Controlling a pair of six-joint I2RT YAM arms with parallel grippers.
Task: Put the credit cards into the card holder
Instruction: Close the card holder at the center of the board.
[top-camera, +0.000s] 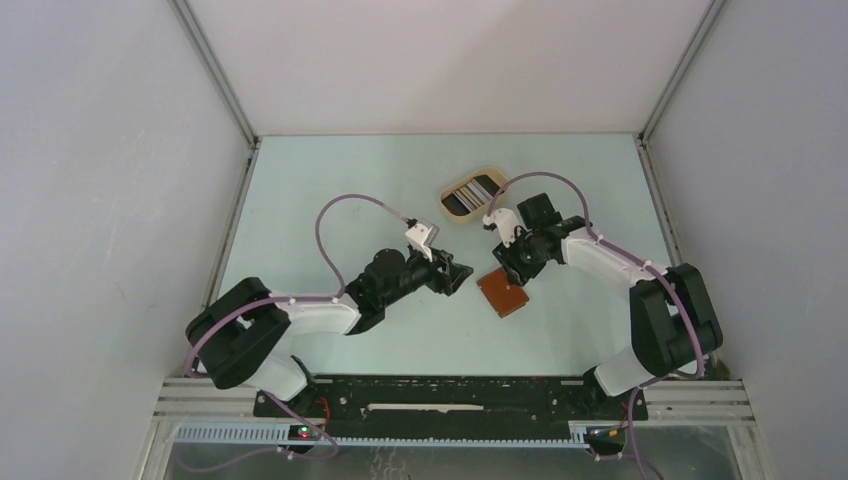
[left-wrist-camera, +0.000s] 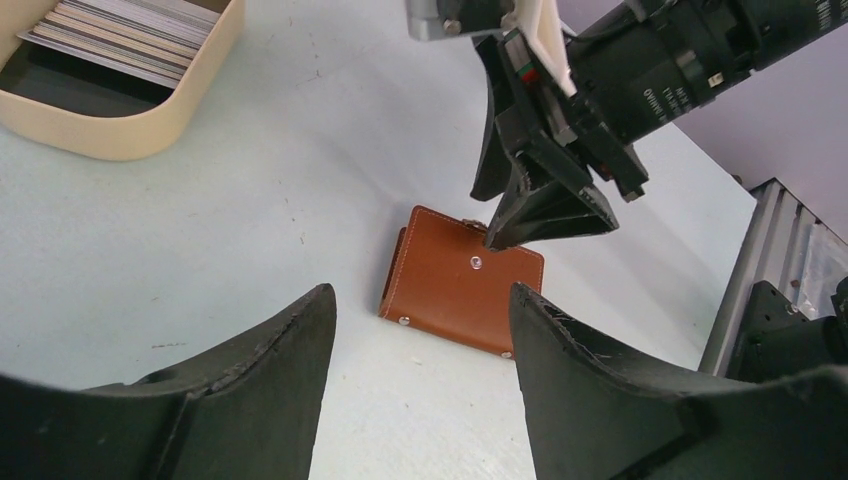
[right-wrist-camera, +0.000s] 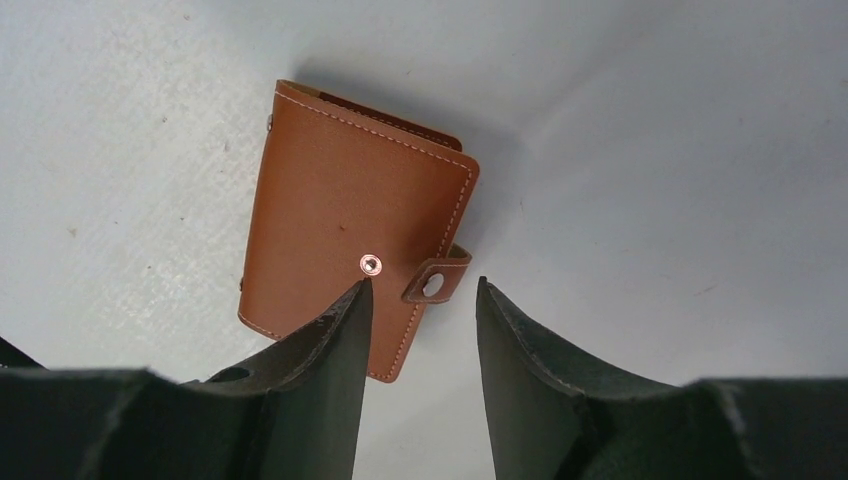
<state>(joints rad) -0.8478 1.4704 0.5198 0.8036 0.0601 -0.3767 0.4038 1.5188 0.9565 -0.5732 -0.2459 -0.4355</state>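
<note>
Lying folded is the reddish-brown card holder (right-wrist-camera: 340, 215) (tab unfastened).

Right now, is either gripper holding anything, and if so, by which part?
Nothing is held. The left gripper is open and empty. The right gripper is open over the card holder, its jaws astride the closing tab, not clamped.
</note>
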